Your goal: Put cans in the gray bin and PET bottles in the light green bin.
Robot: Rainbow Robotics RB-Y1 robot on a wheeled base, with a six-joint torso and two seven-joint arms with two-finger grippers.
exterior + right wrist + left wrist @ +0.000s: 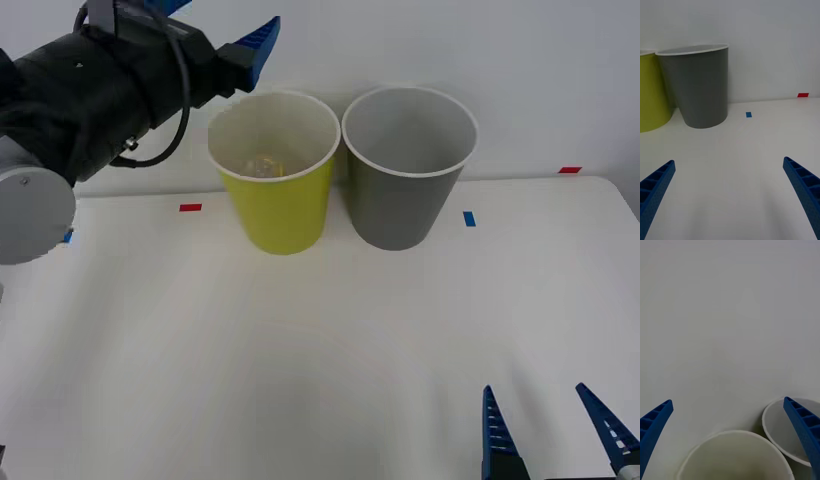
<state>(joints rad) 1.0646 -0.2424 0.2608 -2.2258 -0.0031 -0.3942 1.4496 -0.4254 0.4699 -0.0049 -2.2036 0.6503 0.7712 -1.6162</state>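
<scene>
From the front, my left claw hangs spread beside the round lime-green plastic bin, where a small bottle lies dimly inside, touching the round dark gray plastic bin on the white tabletop. My right claw, fingers apart, hovers low before the gray bin. From my left wrist, both white rims sit below my parted fingers.

So the left arm, a chunky black one with a grey round joint and a cable looping off it, is raised up high on the left side, reaching forward. Its blue ribbed two-finger left gripper has the fingers spread wide apart, nothing between them. The blue ribbed right gripper sits low near the robot, fingers pointing forward, also spread wide with nothing held.
</scene>
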